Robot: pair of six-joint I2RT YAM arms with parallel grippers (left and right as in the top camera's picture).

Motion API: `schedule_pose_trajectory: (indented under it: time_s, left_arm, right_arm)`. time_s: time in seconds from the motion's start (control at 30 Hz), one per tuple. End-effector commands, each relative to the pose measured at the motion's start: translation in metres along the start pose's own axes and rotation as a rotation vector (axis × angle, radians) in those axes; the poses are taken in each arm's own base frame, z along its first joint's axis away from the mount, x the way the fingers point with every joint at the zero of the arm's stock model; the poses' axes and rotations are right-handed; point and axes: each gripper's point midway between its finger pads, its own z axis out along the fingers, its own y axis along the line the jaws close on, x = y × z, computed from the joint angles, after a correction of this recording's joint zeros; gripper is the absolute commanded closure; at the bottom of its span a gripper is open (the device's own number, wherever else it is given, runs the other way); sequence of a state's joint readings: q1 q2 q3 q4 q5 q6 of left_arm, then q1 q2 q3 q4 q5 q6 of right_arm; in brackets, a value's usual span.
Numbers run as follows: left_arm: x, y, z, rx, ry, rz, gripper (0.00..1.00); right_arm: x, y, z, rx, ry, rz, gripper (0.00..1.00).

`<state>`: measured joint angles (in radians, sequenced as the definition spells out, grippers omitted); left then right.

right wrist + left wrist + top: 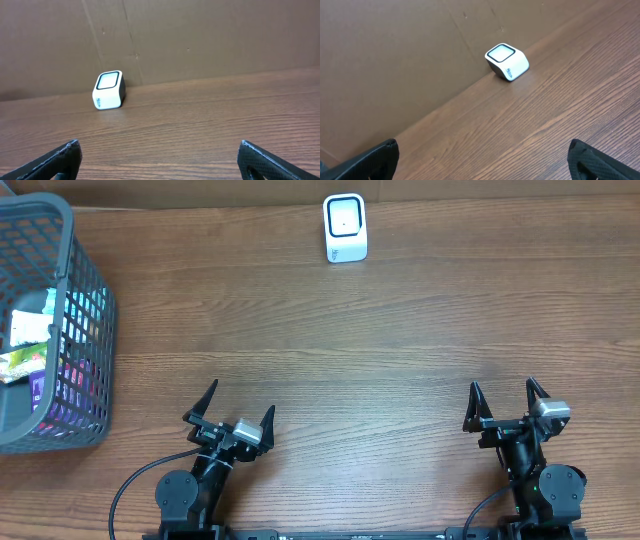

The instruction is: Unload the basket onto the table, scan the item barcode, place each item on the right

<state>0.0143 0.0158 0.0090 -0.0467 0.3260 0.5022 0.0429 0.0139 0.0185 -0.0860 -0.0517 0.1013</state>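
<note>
Overhead shows our left gripper (240, 402) and right gripper (503, 386) both spread wide, holding nothing, above the table (330, 350). Far to the left gripper's left stands the basket (85, 300), cut off by the frame edge. The packets (30, 345) inside are half hidden behind its mesh, and we cannot make out any barcode. The scanner (345, 227) sits well ahead, between the two grippers, against the brown wall (200, 35). Each wrist view catches only our fingertips (377, 160) at its bottom corners.
</note>
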Motion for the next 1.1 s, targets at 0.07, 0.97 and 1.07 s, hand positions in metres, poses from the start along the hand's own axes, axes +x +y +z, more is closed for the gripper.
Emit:
schedule_pose_trajectory:
  time_s: [0.07,0.97,1.07]
  left_arm:
    - [-0.001,-0.002,0.000,0.006,-0.008,0.016,0.00]
    - [-0.031,0.006,-0.006,0.020,-0.078,-0.299,0.00]
    - [-0.063,0.019,-0.015,0.020,-0.105,-0.382,0.00]
  right_arm:
    - [0.001,-0.001,0.000,0.003,-0.006,0.002,0.00]
    - [-0.006,0.002,0.000,-0.011,-0.034,0.010,0.00]
    - [-0.020,0.004,-0.001,-0.021,-0.086,0.075,0.00]
